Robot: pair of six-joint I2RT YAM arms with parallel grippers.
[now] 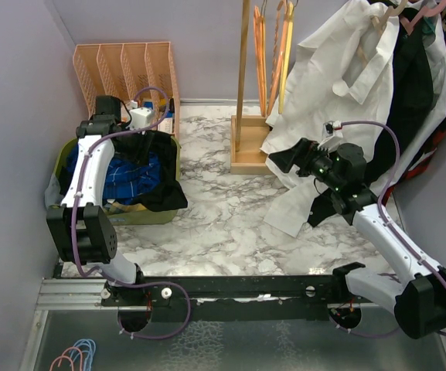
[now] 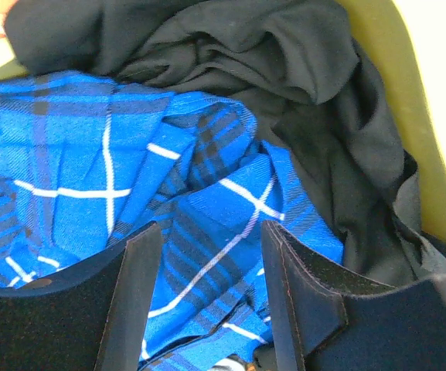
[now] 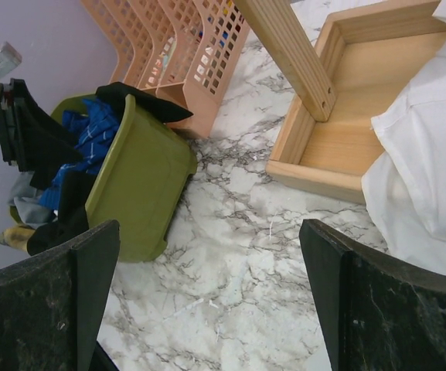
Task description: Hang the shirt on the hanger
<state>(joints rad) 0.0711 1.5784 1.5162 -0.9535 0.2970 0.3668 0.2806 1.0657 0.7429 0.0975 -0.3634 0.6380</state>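
Note:
The blue plaid shirt (image 2: 99,162) lies crumpled in a green bin (image 1: 151,215) at the left and also shows in the top view (image 1: 130,176). My left gripper (image 2: 211,232) is open just above the shirt, with blue cloth showing between the fingers (image 2: 130,294); in the top view it (image 1: 134,143) reaches down into the bin. A thin yellow hanger (image 1: 287,58) hangs on the wooden rack among orange ones. My right gripper (image 3: 207,232) is open and empty above the marble table, near the rack base in the top view (image 1: 280,158).
A black garment (image 2: 284,62) lies over the shirt's far and right sides in the bin. A big white shirt (image 1: 338,69) hangs at the right and drapes onto the table. The wooden rack base (image 3: 346,131) and an orange file organiser (image 1: 122,66) stand at the back.

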